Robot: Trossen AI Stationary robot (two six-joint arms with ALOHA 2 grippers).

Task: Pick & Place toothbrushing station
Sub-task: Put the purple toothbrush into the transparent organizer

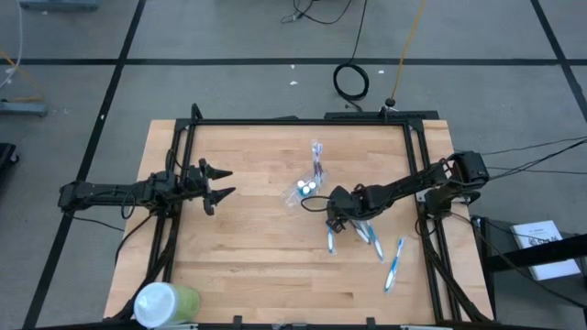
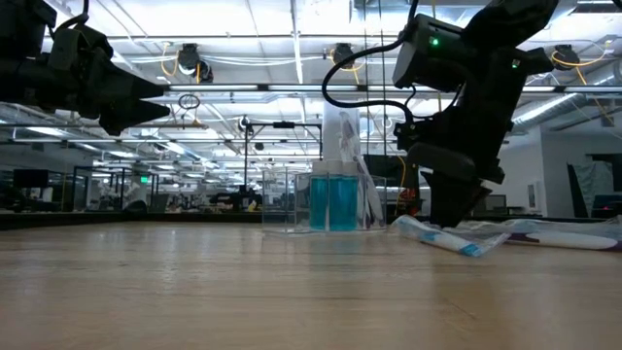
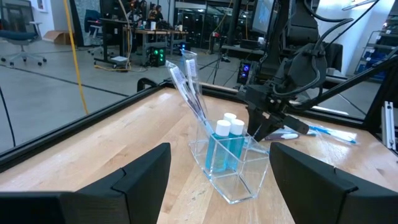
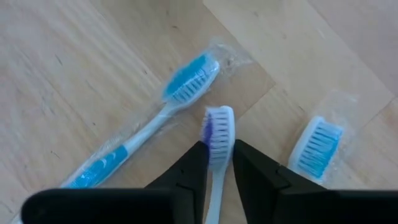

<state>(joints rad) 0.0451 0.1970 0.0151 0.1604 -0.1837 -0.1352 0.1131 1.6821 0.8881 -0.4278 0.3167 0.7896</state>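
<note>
A small clear holder (image 1: 305, 190) stands on the table's middle and holds white-capped teal tubes (image 3: 225, 146) and two slim toothbrushes (image 3: 188, 84) that lean against its far side. Several wrapped blue-and-white toothbrushes (image 1: 332, 240) lie flat on the table to the right of it. My right gripper (image 1: 336, 218) is just right of the holder, low over the table, part open around a toothbrush (image 4: 217, 130) with white and purple bristles. My left gripper (image 1: 223, 182) is open and empty above the table, left of the holder; the left wrist view (image 3: 219, 152) shows the holder ahead of its fingers. My right gripper has the toothbrush's neck (image 4: 216, 163) between its two fingers, just behind the head. The fingers point down at the table and lie along the brush. The head (image 4: 217, 124) sticks out past the fingertips toward the table; whether it touches the wood I cannot tell.
A green cup with a white lid (image 1: 165, 303) stands at the table's near left corner. Wrapped brushes (image 1: 394, 262) lie toward the near right, two of them (image 4: 158, 124) right under my right gripper. A black frame runs along the table's edges (image 1: 303, 121).
</note>
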